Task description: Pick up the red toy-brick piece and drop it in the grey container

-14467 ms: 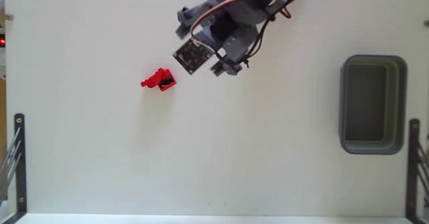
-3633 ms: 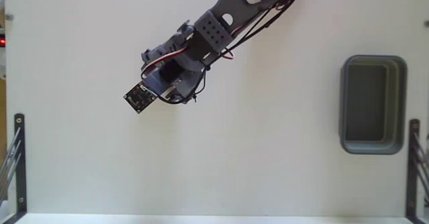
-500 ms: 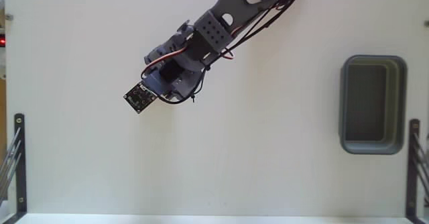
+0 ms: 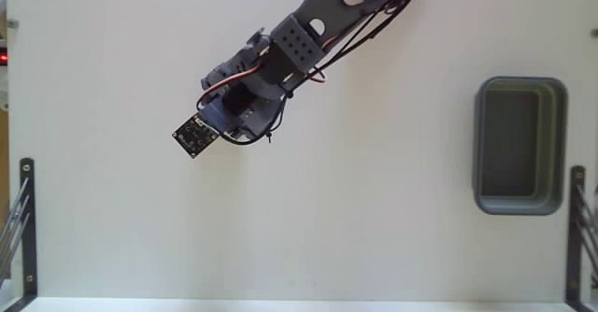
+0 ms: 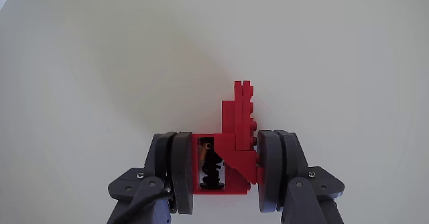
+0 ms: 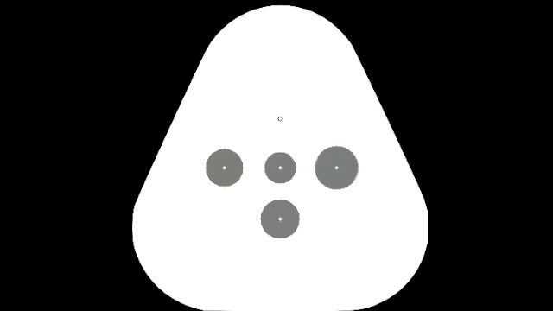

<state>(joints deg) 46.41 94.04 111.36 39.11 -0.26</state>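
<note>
In the wrist view the red toy-brick piece [image 5: 234, 133] sits between the two grey fingers of my gripper [image 5: 226, 151], which is shut on it. Its stepped upper part sticks out past the fingertips over the white table. In the fixed view the arm reaches in from the top, and my gripper [image 4: 229, 125] is at the left-centre of the table. There the arm hides the red piece. The grey container [image 4: 519, 83] lies far off at the right side of the table, with nothing inside it.
Black metal brackets stand at the lower left edge [image 4: 25, 219] and the lower right edge [image 4: 576, 228] of the white table. A small circuit board [image 4: 194, 136] hangs off the gripper's left side.
Since 14.5 s ago the arm has swung left and down over the spot where the red piece lay. Over the last 0.5 s nothing has visibly moved.
</note>
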